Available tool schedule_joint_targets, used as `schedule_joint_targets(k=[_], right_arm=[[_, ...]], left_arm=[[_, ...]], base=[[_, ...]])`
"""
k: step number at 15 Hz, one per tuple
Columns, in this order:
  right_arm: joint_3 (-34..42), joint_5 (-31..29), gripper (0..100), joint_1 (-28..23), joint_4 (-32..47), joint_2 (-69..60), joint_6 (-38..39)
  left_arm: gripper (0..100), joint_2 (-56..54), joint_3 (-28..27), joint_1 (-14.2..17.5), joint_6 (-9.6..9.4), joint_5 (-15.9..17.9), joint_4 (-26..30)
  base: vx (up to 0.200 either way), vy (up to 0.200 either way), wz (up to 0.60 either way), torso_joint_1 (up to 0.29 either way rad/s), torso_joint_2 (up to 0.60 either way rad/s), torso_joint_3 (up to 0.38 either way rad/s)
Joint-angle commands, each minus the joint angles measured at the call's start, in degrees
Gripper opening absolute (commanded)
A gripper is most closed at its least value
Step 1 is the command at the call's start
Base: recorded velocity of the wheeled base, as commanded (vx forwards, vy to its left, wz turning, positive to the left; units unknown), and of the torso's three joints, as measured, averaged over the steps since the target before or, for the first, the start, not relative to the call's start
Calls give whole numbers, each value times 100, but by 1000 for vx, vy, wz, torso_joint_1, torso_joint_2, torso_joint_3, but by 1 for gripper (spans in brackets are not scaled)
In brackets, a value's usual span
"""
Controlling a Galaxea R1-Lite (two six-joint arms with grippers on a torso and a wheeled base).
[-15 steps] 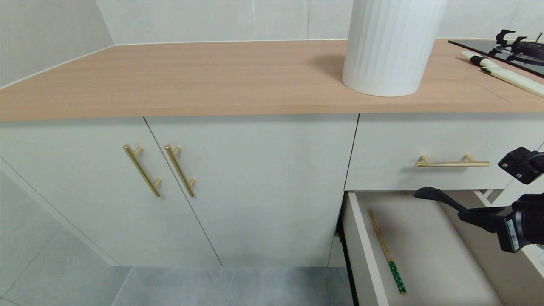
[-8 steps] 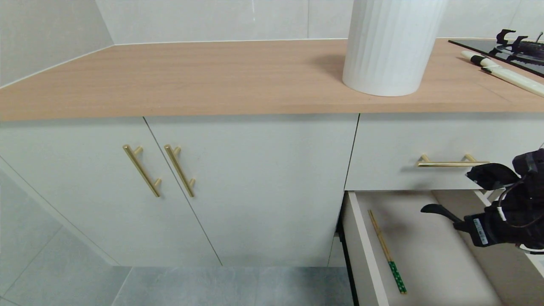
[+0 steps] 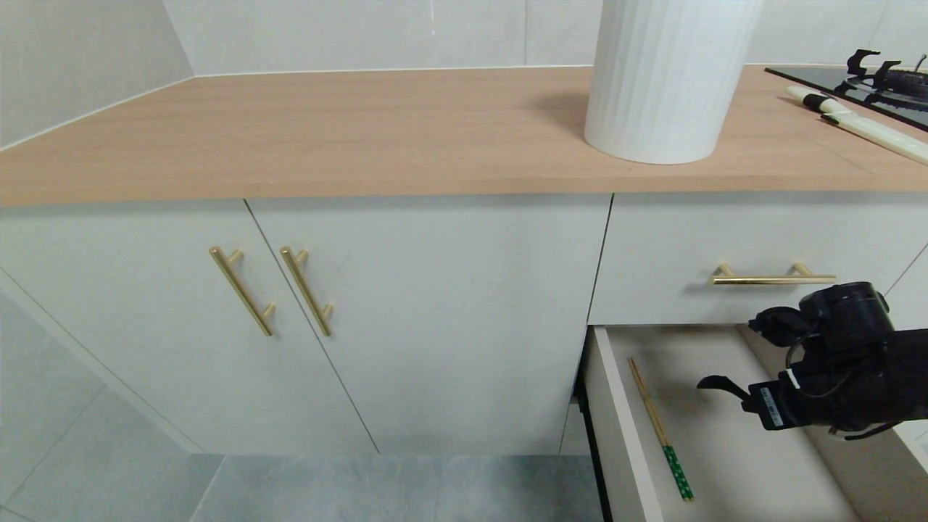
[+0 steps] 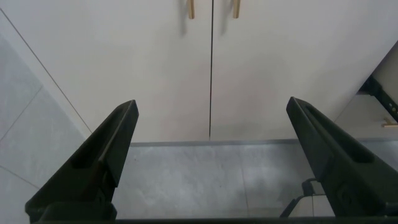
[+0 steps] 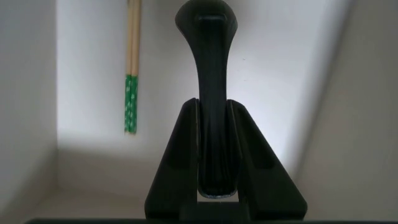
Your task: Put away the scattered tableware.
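Note:
My right gripper (image 3: 761,404) hangs over the open drawer (image 3: 616,413), shut on a black utensil (image 3: 718,383) with a long curved handle. The utensil's rounded end (image 5: 206,18) sticks out past the fingers (image 5: 180,134), just above the drawer's pale floor. A pair of wooden chopsticks (image 3: 660,429) with green patterned ends lies along the drawer's left side, also in the right wrist view as the chopsticks (image 5: 132,68), apart from the utensil. My left gripper (image 4: 211,155) is open with nothing in it, low before the cabinet doors (image 4: 211,62) and above the grey floor.
A tall white ribbed container (image 3: 667,80) stands on the wooden counter (image 3: 326,130). A cream-handled knife (image 3: 863,127) lies at the far right by the black stove (image 3: 888,80). Above the open drawer is a shut drawer with a gold handle (image 3: 772,278).
My right gripper has turned and come down and leftward into the open drawer, and the black utensil's end has dropped closer to the drawer floor. The chopsticks lie where they were.

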State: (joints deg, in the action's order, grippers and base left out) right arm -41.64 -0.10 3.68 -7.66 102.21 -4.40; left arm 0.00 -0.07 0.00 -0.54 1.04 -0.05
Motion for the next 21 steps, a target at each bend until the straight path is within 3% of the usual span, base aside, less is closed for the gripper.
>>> schedule_joint_targets(k=[1,12,18,19,21], right_arm=[[16,1,0,1,-113,458,80],[139,-43,0,1,-1071,1381,115],[148,-52,0,-8,-1115,1311,159],[148,-52,100,-8,-1115,1311,168],[148,-52,100,-8,-1115,1258,194]], left_arm=[[100,9,7,-9,1,2,-4],[100,9,7,0,1,2,-4],[100,9,7,0,1,2,-4],[100,9,7,0,1,2,-4],[100,9,7,0,1,2,-4]], base=[[0,0,0,0,0,0],[0,0,0,0,0,0],[0,0,0,0,0,0],[0,0,0,0,0,0],[0,0,0,0,0,0]])
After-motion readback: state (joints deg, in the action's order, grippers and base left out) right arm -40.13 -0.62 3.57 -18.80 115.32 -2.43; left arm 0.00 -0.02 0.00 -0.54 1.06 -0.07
